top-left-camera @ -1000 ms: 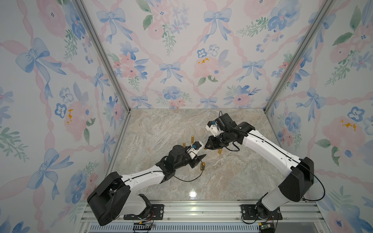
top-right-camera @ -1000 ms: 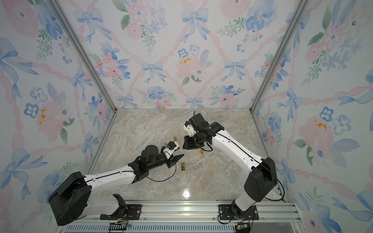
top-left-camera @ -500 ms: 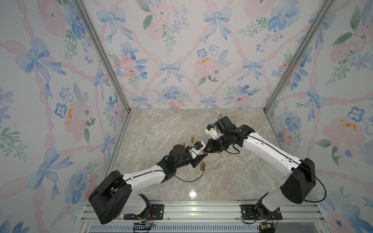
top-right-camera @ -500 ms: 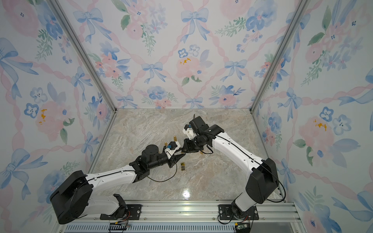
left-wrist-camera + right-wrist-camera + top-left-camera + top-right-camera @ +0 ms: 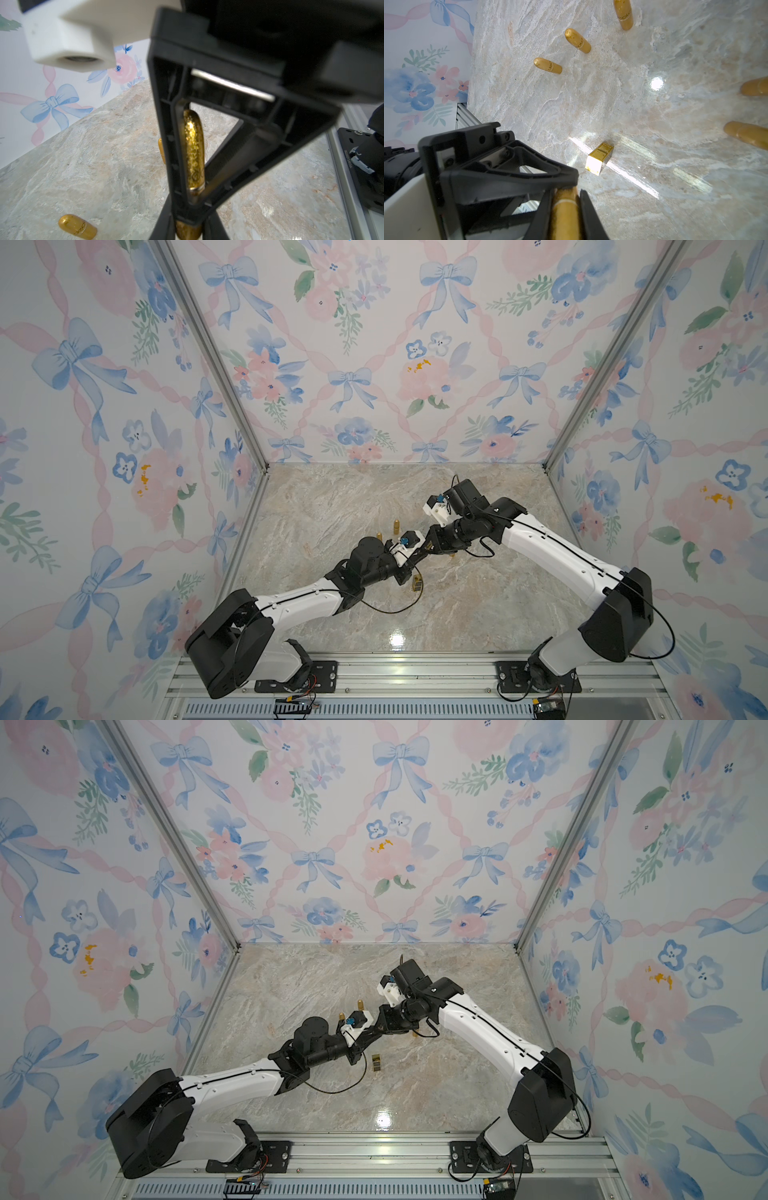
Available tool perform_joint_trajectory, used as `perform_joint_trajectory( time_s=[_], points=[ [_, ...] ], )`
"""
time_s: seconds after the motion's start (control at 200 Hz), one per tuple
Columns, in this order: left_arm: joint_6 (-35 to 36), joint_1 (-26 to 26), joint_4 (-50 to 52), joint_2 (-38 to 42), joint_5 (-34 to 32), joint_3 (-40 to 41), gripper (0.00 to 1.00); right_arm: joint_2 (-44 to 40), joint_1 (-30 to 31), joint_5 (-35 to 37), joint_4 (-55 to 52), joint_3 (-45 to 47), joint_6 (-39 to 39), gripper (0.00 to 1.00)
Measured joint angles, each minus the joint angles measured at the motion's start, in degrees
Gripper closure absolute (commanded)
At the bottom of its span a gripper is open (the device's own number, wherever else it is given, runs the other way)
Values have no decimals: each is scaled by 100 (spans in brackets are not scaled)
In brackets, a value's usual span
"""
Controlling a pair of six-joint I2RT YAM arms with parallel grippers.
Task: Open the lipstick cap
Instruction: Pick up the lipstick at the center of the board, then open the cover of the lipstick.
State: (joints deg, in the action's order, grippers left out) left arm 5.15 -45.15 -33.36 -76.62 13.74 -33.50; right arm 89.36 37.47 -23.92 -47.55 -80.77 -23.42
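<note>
two sets of jaws clamping one gold lipstick (image 5: 193, 153) in mid-air

the left gripper (image 5: 417, 556) and the right gripper (image 5: 429, 548) are sitting tip to tip above the middle of the marble tabletop (image 5: 478, 614). in both top views their black fingers are hiding the tube almost entirely.

the left wrist view is showing the left jaws pressing shut on one end of the glittery tube. the rest of the tube is running on through the triangular frame of the right gripper.

the right wrist view is showing the right jaws squeezing the same tube from both sides, with the left gripper's fingers pinching its far end. so both grippers are gripping the lipstick, one at each end, and it is hanging clear of the marble. the tube is sitting capped, its two halves flush at a thin band (image 5: 195, 188).

five more bullet-shaped gold lipsticks (image 5: 548, 65) are showing on the tabletop in the right wrist view, three in a loose group and two well apart from them. a square-sided gold case (image 5: 417, 585) is lying on the marble near the left gripper, on the side toward the arm bases. a black cable (image 5: 390, 610) is looping from the left arm over the tabletop beside that case.
</note>
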Motion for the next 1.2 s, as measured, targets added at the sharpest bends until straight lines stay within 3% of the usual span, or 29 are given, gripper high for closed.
perform_joint_trajectory(
  time_s=[0.09, 0.265, 0.4, 0.75, 0.97, 1.11, 1.2],
  points=[
    [-37, 0, -26, 0, -39, 0, 100, -24, 0, 20, 33, 13, 4, 71],
    [-293, -26, -39, 4, -289, 0, 100, -162, 13, 63, 120, 28, 48, 49],
    [-505, -44, -46, 61, -516, 26, 100, -306, 13, 214, 157, 28, 37, 44],
    [-828, -98, -44, 190, -756, 101, 100, -549, 15, 560, 509, 157, 26, 48],
    [-850, -122, -44, 190, -798, 101, 100, -509, 26, 581, 798, 173, -26, 61],
    [-885, -133, -44, 190, -844, 101, 100, -369, 103, 599, 852, 173, -13, 63],
    [-887, -133, -44, 190, -885, 98, 100, -319, 149, 599, 863, 173, -17, 71]
  ],
)
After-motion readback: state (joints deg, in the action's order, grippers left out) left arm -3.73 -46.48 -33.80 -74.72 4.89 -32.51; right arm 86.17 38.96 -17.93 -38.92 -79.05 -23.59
